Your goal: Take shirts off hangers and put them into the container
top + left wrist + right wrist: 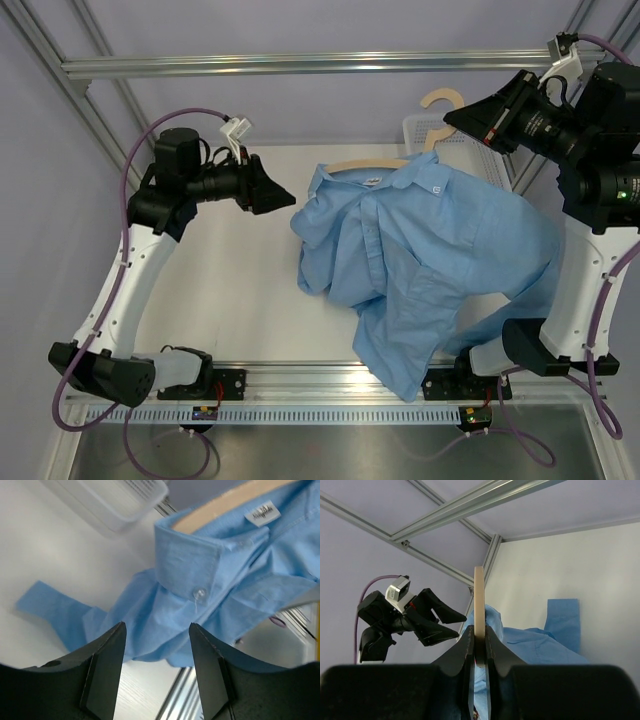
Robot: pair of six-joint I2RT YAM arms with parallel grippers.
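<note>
Right fingers point(500, 655) are pinching the wooden hanger point(479, 610) while left fingers point(107, 665), spread beside it, are probably needing a deep shirt collar point(187, 565) bite.

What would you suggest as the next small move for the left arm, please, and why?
Probably ease the open left gripper forward onto the collar of the shirt and close. The shirt is on the hanger, which the right gripper pinches, and the collar lies just ahead of the left jaws.

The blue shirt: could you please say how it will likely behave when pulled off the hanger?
Probably floppy: the shirt drapes in folds below the hanger. Likely light, since the right gripper pinching the hanger holds it up.
</note>
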